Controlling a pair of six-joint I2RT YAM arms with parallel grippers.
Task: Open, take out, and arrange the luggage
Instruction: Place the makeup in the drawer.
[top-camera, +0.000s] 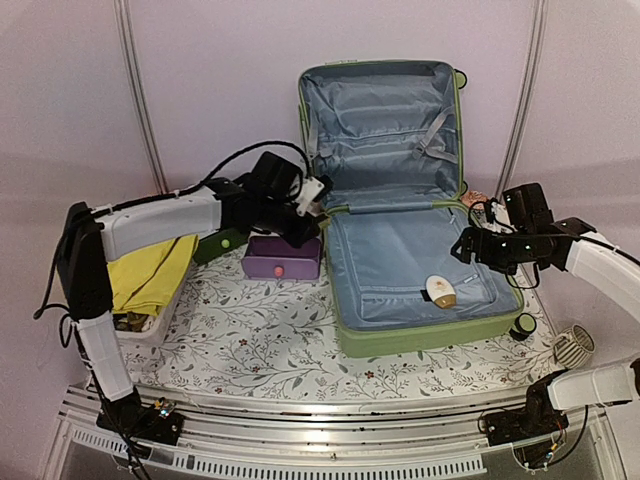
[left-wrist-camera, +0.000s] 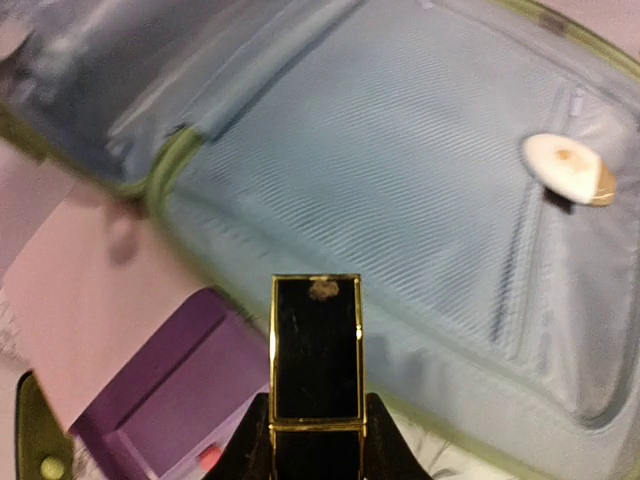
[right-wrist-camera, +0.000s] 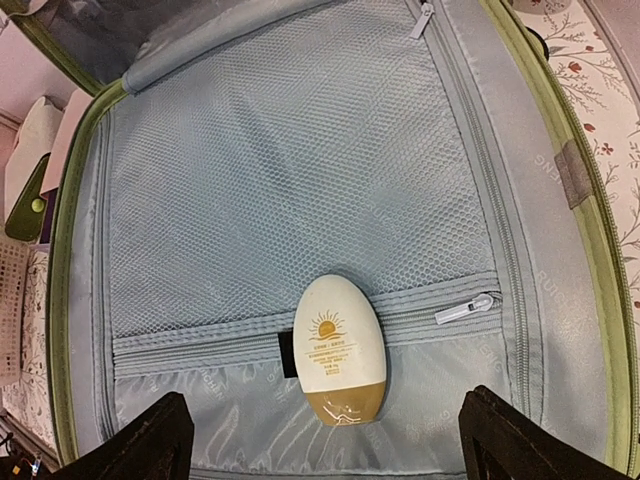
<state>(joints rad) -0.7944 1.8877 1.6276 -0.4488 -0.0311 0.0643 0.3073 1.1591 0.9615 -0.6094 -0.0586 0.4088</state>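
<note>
While the left gripper (left-wrist-camera: 316, 432) is clamped on a black box (left-wrist-camera: 316, 345) with a gold rim, the suitcase (top-camera: 400, 250) lies open just to its right. The suitcase's base is flat on the table (top-camera: 260, 340) and its lid stands upright against the far wall (top-camera: 220, 70). That gripper hangs above a purple box (top-camera: 283, 257), which sits just beside the suitcase's left edge. Over the right rim hovers the right gripper (top-camera: 468, 246), fingers (right-wrist-camera: 140, 445) spread wide and holding nothing. Below it a bottle (right-wrist-camera: 338, 350) lies on the mesh lining of the base. The table has a floral cover. At the near left stands a basket (top-camera: 145, 328) with a yellow cloth (top-camera: 150, 272) in it. The wall is pale lilac.
</note>
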